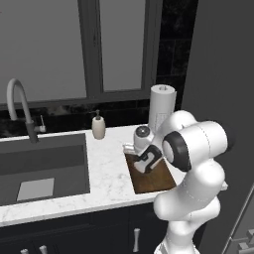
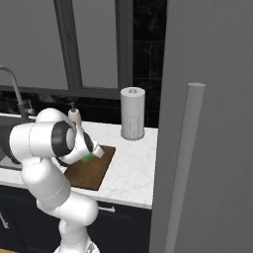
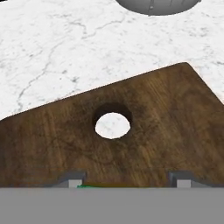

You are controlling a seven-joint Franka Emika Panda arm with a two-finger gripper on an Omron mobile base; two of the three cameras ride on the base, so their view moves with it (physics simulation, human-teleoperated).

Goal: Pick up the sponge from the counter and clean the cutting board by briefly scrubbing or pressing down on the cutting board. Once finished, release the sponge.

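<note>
One cutting board point(image 3: 144, 127) on marble counter point(image 3: 65, 43)

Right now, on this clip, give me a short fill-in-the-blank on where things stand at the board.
1. The gripper is over the ____ wooden cutting board.
2. Between its fingertips shows a sliver of the ____ sponge.
3. Through the board's round hole you see the white ____.
4. Behind the board on the counter stands an upright roll of ____.

Missing words: dark brown; green; counter; paper towels
</note>
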